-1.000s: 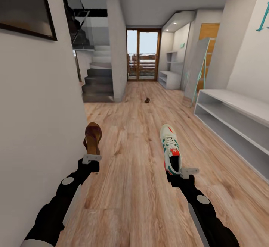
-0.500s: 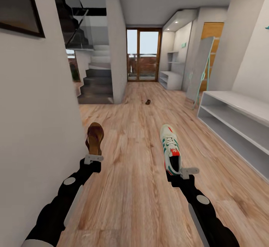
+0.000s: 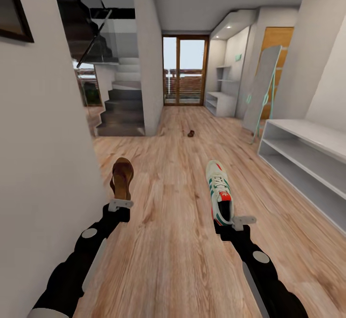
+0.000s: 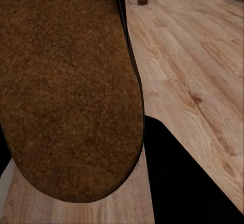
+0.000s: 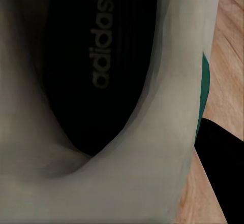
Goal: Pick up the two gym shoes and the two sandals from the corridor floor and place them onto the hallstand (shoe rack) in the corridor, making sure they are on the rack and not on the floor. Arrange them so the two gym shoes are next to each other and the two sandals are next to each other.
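Lower left of the head view, the left pincer (image 3: 119,204) grips the dark brown leather sandal (image 3: 121,177) by its heel; right of centre, the right pincer (image 3: 238,221) grips the white green-striped sneaker (image 3: 218,190) likewise. Both seem light; the sandal probably flexes, so heel holds suit.

This is the entrance corridor of a home: light brown wood-plank flooring (image 3: 178,241), white walls, a grey staircase with a glass balustrade (image 3: 120,109), wood-framed glazed doors (image 3: 185,70) opening onto a balcony, a tall leaning mirror (image 3: 262,90), and a low white two-tier rack (image 3: 307,157) along the wall.
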Robot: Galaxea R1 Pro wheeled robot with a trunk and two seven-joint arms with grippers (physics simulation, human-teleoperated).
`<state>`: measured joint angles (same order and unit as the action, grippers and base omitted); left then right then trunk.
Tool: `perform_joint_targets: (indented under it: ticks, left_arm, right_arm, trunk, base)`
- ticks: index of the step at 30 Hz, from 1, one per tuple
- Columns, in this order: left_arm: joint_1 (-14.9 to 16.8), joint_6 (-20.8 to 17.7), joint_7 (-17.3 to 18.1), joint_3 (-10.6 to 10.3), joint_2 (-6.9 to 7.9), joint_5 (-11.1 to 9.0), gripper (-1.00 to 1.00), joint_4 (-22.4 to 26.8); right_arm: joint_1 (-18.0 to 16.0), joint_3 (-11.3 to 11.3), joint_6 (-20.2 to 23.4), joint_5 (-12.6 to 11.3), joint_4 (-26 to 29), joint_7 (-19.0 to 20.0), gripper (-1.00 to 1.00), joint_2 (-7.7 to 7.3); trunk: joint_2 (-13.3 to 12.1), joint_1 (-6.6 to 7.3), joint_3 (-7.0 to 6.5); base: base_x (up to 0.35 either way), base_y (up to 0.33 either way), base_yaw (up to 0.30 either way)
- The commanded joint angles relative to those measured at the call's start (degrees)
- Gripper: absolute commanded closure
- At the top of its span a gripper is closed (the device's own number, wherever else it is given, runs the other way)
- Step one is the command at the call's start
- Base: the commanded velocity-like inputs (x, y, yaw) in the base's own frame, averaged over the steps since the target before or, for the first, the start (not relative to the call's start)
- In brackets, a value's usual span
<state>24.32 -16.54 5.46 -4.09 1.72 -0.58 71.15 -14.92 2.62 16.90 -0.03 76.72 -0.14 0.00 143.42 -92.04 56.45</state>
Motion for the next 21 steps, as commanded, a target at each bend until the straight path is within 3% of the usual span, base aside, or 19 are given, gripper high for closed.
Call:
perform_joint_targets:
  ticks: [1,21]
  left_arm:
    - [0.03,-0.34,0.16,-0.04,0.03,0.14,1.00,0.11]
    - [0.03,-0.34,0.16,-0.04,0.03,0.14,1.00,0.10]
  right_arm:
    - [-0.02,0.02,0.33,0.02,0.10,-0.06,1.00,0.00]
    - [-0.02,0.02,0.33,0.01,0.10,-0.05,1.00,0.00]
  trunk:
    - [0.02,-0.02,0.06]
    - [0.02,-0.02,0.06]
  base:
    - [0.347,0.000,0.000]
    - [0.347,0.000,0.000]
